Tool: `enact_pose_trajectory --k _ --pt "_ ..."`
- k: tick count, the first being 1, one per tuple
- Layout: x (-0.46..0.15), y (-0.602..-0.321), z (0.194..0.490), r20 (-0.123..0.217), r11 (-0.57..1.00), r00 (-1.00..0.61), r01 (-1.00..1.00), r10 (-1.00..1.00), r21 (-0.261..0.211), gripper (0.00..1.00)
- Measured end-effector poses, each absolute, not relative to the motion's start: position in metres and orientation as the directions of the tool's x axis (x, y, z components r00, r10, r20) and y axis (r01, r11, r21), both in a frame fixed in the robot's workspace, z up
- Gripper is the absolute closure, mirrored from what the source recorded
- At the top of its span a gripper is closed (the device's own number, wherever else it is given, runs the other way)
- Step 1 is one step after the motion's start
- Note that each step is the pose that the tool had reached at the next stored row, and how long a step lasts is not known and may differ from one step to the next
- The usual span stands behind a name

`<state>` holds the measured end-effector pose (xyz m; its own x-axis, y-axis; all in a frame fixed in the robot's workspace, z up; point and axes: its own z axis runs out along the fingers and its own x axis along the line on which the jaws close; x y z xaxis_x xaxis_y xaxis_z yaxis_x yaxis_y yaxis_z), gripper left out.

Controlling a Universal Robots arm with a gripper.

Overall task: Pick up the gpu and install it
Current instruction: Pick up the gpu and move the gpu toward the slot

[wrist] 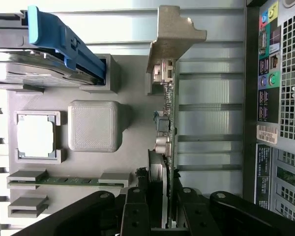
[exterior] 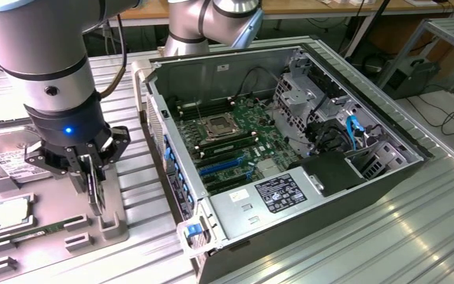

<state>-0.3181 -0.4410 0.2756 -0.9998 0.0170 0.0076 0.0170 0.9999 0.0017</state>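
The gpu (exterior: 94, 190) is a thin dark card standing on edge over the grey parts tray (exterior: 54, 248) on the exterior view's left. My gripper (exterior: 91, 173) comes down on it from above, fingers shut on its two flat faces. In the wrist view the gpu (wrist: 168, 113) runs edge-on away from my gripper (wrist: 159, 195), its silver bracket (wrist: 173, 34) at the far end. The card's lower edge sits just above or at the tray's grey holder; I cannot tell if they touch. The open computer case (exterior: 385, 127) lies beside it, motherboard (exterior: 235, 133) and blue slots (exterior: 220, 167) exposed.
The tray also holds a hard drive (exterior: 6, 158) with a blue caddy (wrist: 64, 44), a processor (wrist: 35, 136) and a green memory stick (wrist: 69, 180). The case's rear port panel (wrist: 268, 73) stands close beside the card. Cables and drive cages fill the case's far side.
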Motion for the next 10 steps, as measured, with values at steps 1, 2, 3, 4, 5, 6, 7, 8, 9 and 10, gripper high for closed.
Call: enact_pose_trajectory --k 1,2,3,4,5,6,7,8,9,10 --pt "-0.3181 -0.441 0.2763 0.008 1.0 -1.0 0.017 0.017 0.002 0.73" --pt "-0.3181 -0.441 0.2766 0.008 1.0 -1.0 0.017 0.017 0.002 0.73" --pt "-0.3181 -0.441 0.2774 0.008 1.0 -1.0 0.017 0.017 0.002 0.73" --pt "-0.318 -0.441 0.278 0.008 1.0 -1.0 0.017 0.017 0.002 0.73" --pt "-0.318 -0.441 0.2784 0.008 1.0 -1.0 0.017 0.017 0.002 0.73" --pt "-0.318 -0.441 0.2786 0.007 1.0 -1.0 0.017 0.017 0.002 0.73" --pt "-0.318 -0.441 0.2791 0.008 1.0 -1.0 0.017 0.017 0.002 0.73" --pt "-0.318 -0.441 0.2795 0.008 1.0 -1.0 0.017 0.017 0.002 0.73" --pt "-0.3181 -0.441 0.2798 0.008 1.0 -1.0 0.017 0.017 0.002 0.73" --pt "-0.318 -0.441 0.2801 0.008 1.0 -1.0 0.017 0.017 0.002 0.73"
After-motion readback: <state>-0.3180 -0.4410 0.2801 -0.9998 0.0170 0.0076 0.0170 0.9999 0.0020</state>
